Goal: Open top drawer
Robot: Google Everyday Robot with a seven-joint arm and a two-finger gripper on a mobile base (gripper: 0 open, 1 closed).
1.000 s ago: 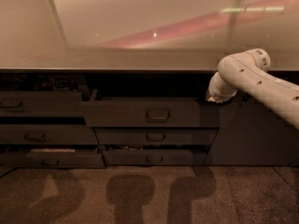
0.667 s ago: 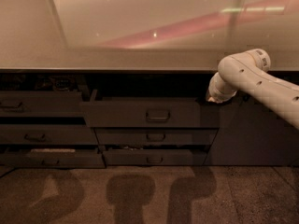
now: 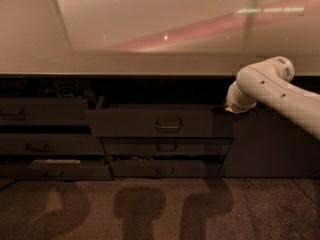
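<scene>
the top drawer [image 3: 130, 123] sits mid-row under the desk [image 3: 125, 64], already proud of the fronts [image 3: 200, 147] below, so the pull looks partly done. the arm [image 3: 270, 86] puts the jaws at the drawer's upper right corner, well right of its handle [image 3: 168, 125]. whether they are released or clenched i cannot tell. next, i judge, draw it further out.

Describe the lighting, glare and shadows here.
Camera view: dim, warm orange light; a pink glare streak crosses the glossy countertop; three dark shadows fall on the floor; the wide dark grey top drawer is murky, the pincer in shade at its right end.
</scene>
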